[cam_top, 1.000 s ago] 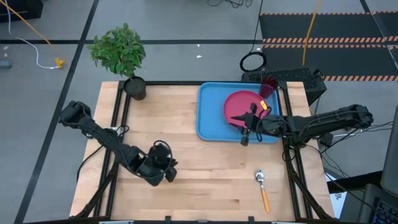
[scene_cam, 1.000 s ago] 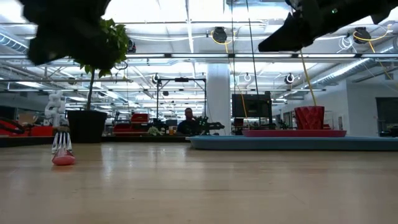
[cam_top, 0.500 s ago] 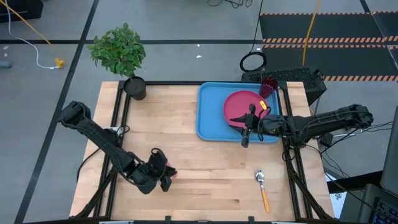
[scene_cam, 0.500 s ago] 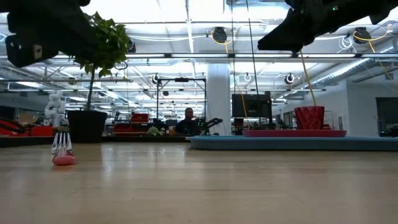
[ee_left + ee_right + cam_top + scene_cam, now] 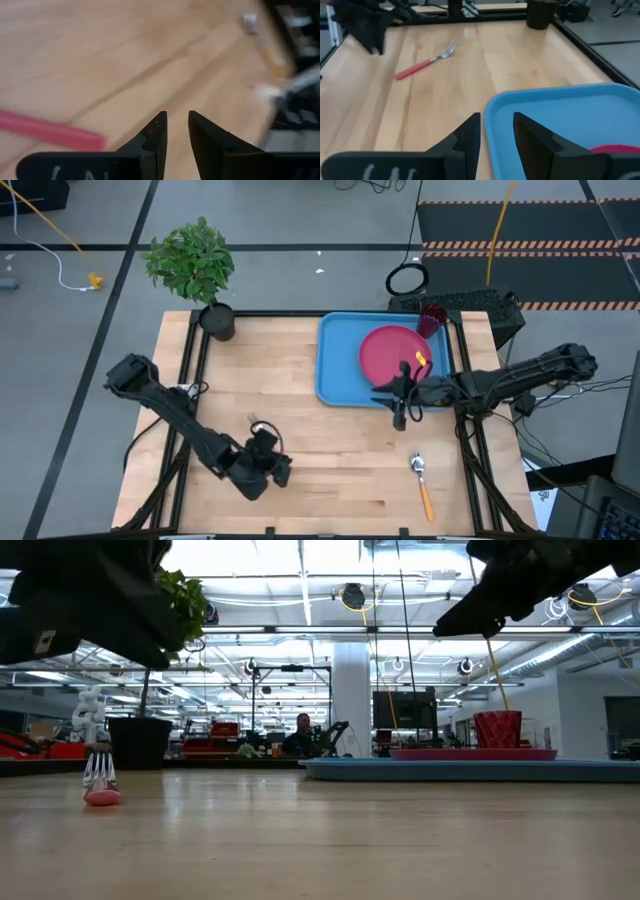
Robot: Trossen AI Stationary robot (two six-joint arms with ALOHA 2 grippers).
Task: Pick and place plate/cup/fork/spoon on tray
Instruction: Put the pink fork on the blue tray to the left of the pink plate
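Note:
The pink-red plate [image 5: 392,352] lies in the light-blue tray [image 5: 335,370] at the table's far right. The maroon cup [image 5: 432,318] stands upright in the tray's far right corner. The fork [image 5: 426,63] lies flat on the wood at the near left, and its red handle [image 5: 50,132] shows beside my left gripper [image 5: 177,122]. That gripper [image 5: 272,470] hovers above the fork, narrowly open and empty. The orange-handled spoon [image 5: 423,485] lies flat at the near right. My right gripper [image 5: 400,418] hangs over the tray's near rim [image 5: 492,107], narrowly open and empty.
A black pot with a green plant [image 5: 217,320] stands at the table's far left corner. Bare wood lies between the fork and the tray. A black frame runs along the table's edges. The room beyond the table shows in the low view.
My left gripper has gone toward the table's near edge, staying above the fork. My right gripper has drawn back from over the plate toward the near edge, to the tray's near rim. Plate, cup, fork and spoon have stayed in place.

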